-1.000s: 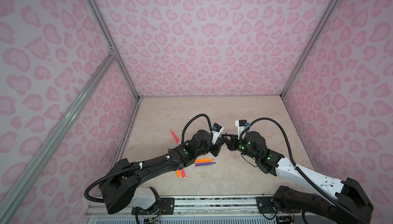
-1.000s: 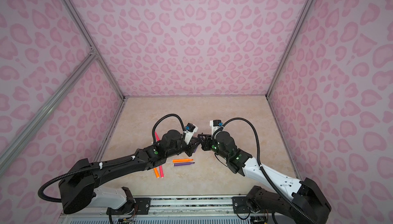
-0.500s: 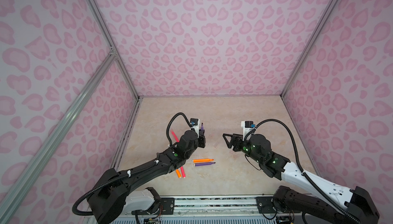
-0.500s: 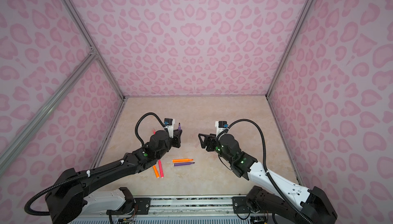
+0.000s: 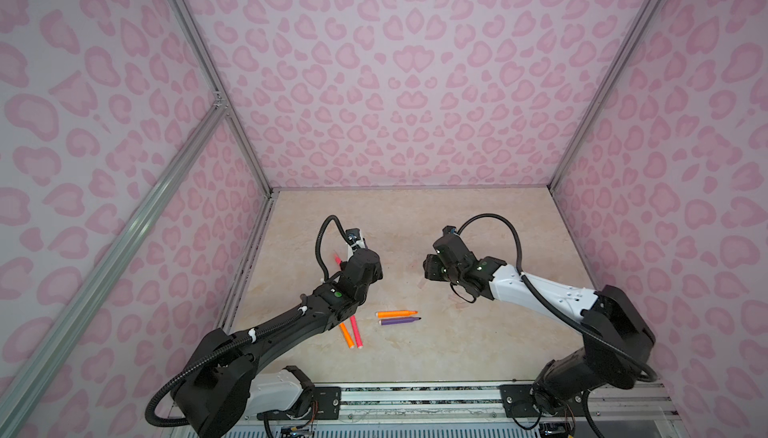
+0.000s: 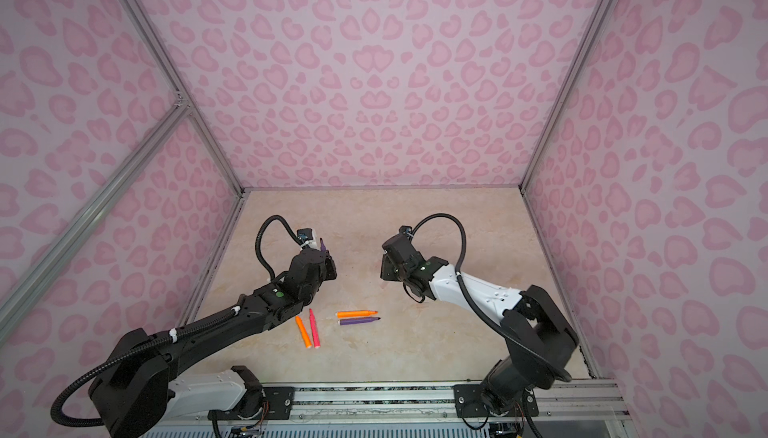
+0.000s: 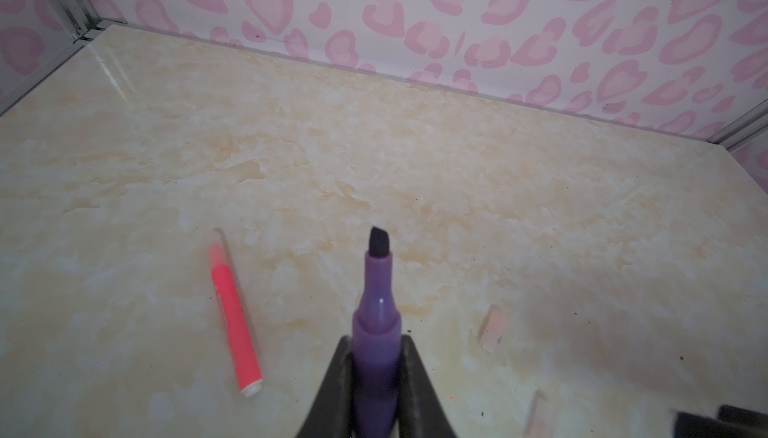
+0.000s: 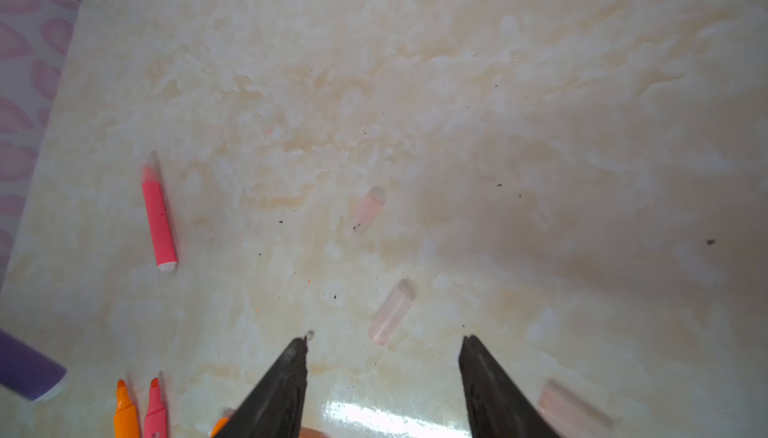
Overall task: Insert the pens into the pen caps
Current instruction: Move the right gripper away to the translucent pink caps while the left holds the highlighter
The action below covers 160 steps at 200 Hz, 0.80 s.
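Left claw [image 7: 377,342] clamps slim purple felt-tip pen [image 7: 376,303] by barrel, tip bare. Right claw [image 8: 387,337] wide, empty, over small clear pinkish plastic cap [image 8: 392,310] on tabletop [image 8: 540,124]. Cap likely light, slick, stiff: pinch mid-length.

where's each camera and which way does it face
Top views: above the front rail, looking down at the table; left arm and right arm show.
Left wrist: behind the left hand, shut on a purple pen, facing the back wall.
Right wrist: behind the open right hand, facing down at the table and a clear cap.
Shared: both wrist views show the lone pink pen.
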Tool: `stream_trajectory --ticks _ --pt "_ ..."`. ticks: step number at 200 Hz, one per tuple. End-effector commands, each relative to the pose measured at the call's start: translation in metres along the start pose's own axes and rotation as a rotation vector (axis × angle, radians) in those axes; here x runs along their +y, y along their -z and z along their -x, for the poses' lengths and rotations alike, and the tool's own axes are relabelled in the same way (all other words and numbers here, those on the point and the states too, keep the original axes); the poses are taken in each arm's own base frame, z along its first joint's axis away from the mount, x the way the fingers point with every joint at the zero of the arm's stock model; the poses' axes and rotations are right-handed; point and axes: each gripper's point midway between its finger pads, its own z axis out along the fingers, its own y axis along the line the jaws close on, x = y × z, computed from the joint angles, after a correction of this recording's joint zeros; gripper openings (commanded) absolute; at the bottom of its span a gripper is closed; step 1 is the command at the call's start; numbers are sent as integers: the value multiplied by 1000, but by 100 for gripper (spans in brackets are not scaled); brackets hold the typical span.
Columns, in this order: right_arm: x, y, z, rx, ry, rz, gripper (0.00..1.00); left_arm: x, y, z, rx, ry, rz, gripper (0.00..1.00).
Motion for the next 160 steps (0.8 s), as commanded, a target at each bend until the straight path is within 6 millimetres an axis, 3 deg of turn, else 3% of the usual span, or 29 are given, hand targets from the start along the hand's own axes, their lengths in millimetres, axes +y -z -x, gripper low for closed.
stream_trajectory --ticks 1,25,85,117,160 --pt "-11 -30 -47 253 85 -82 55 -11 2 6 -6 6 -56 4" --pt "-17 -49 -57 300 109 -136 55 -13 4 9 -12 2 -67 4" --pt "-17 -61 -66 327 159 -190 55 -19 5 9 -3 -5 -99 4" --pt "-24 -65 -69 334 162 -228 40 -22 5 9 5 -3 -112 4" --pt "-30 -62 -67 308 158 -258 39 -22 7 11 -5 -3 -116 4"
